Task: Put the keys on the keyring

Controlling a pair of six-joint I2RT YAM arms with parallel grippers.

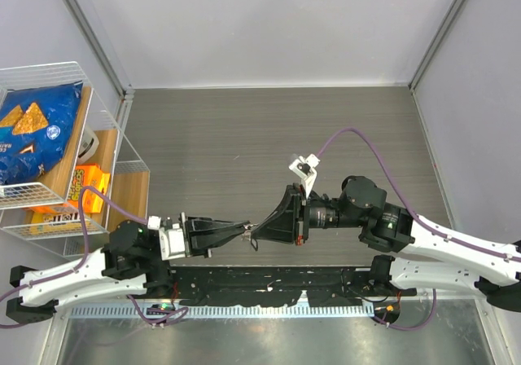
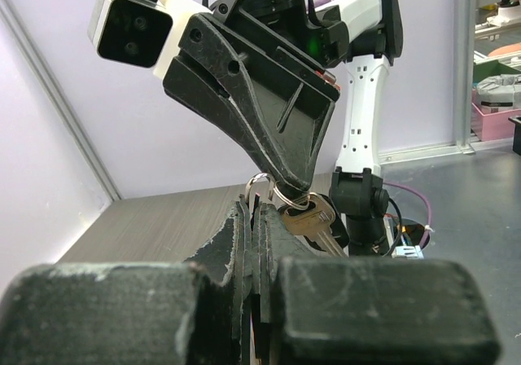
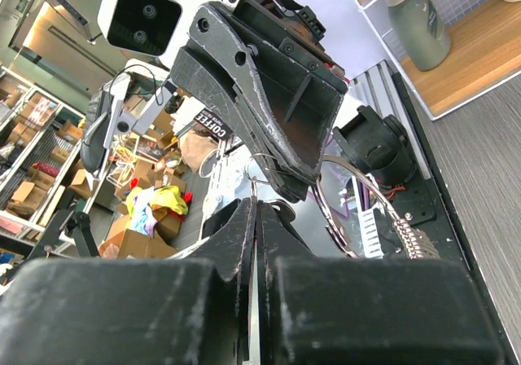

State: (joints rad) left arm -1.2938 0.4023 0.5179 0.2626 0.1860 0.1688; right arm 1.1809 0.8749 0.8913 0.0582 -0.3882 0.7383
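Note:
My left gripper (image 1: 244, 232) and right gripper (image 1: 256, 235) meet tip to tip above the table's near edge, both shut. In the left wrist view a thin silver loop (image 2: 248, 187) pokes out between my left gripper's (image 2: 256, 206) fingers. Right beside it the coiled keyring (image 2: 279, 195) sits at my right gripper's (image 2: 293, 184) tip. I cannot tell if loop and coil are one ring. A pale key (image 2: 313, 221) and a black-headed key (image 2: 338, 233) hang from it. In the right wrist view a wire ring (image 3: 247, 169) stands above my right gripper (image 3: 256, 204), under the left gripper (image 3: 297, 187).
A white wire rack stands at the left with a blue chip bag (image 1: 32, 133) and an orange packet (image 1: 81, 187). Grey walls close in the wood-grain table (image 1: 269, 129) at the back and right. A curved silver band (image 3: 358, 187) shows right of my right fingers.

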